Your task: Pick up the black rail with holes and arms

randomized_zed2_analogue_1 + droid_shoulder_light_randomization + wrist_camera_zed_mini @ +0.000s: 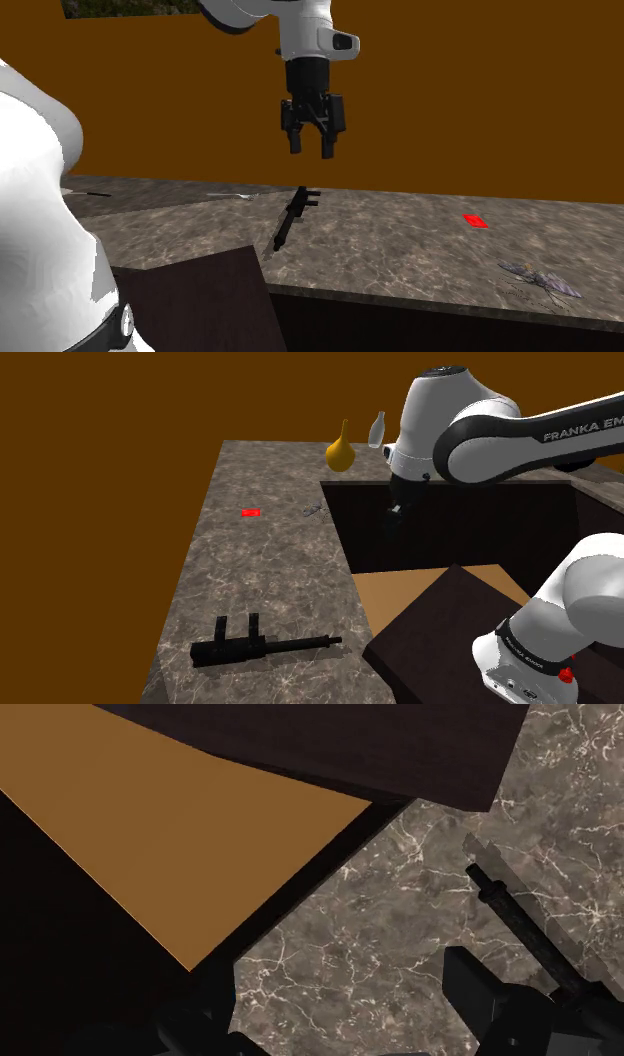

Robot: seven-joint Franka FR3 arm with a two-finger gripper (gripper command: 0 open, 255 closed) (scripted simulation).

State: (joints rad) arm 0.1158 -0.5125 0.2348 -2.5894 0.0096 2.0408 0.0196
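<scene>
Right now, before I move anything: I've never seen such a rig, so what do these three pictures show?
A white robot arm carries a black two-finger tool. One picture looks down from beside its stand, one looks across the marbled counter, and one looks out from the hand itself. On the counter lie the black rail, a small red piece and an insect-like figure; a yellow gourd-shaped thing and a clear bottle stand further back. The tool is open, up in the air, holding nothing.

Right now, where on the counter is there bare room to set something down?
Bare counter lies between the black rail and the red piece, edge to edge. Its far end is crowded: grey winged figure, yellow gourd, clear bottle.
</scene>
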